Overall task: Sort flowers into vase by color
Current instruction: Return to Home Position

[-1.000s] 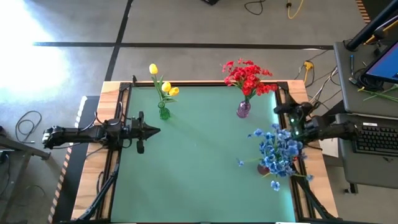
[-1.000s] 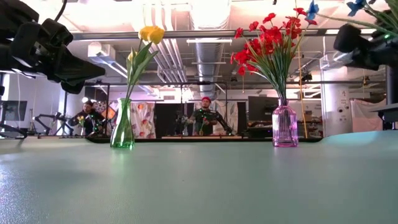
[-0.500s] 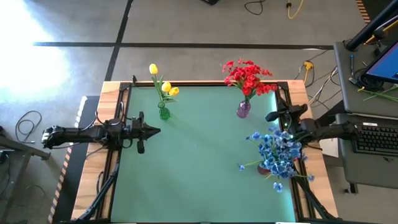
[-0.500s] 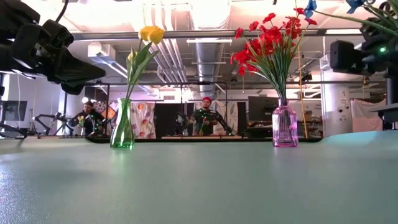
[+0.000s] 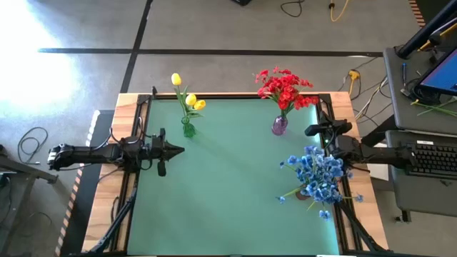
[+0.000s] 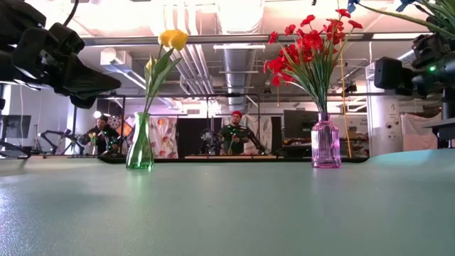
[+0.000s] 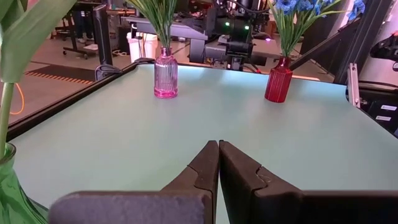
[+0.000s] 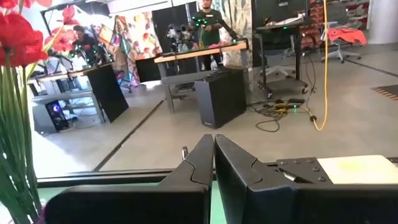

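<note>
Reds point(image 5: 285, 87) fill the pink vase point(image 5: 279, 126), blues point(image 5: 318, 175) near it, yellows point(image 5: 187, 100) well off by the left gripper point(image 7: 218, 143); I'd ease the right gripper point(image 8: 213, 138), beside that vase, pressed together and empty like the left, home clear of blues.

Tulip vase point(image 5: 188, 130) far left; cluster-bloom vase point(image 5: 279, 126) far right; small-blossom vase point(image 7: 278, 79) nearer, right edge.
</note>
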Tool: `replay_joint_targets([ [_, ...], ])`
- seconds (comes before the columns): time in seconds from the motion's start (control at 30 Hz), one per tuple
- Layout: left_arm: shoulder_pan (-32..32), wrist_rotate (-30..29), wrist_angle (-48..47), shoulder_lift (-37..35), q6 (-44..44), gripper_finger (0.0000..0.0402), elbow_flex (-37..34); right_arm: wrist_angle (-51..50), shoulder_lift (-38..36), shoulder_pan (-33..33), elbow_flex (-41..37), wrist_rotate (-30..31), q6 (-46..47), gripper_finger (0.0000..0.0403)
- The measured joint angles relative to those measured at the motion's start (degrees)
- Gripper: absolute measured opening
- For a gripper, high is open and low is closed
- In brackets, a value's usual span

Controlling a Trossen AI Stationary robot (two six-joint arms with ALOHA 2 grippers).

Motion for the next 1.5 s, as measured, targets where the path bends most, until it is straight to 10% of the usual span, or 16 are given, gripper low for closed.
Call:
replay_joint_targets([
  [1.5,0.00,0.03,-0.06,0.70,0.00,0.0000,-0.02,-0.09,2.01,0.00,-0.02,0.09,0.08,0.0009],
])
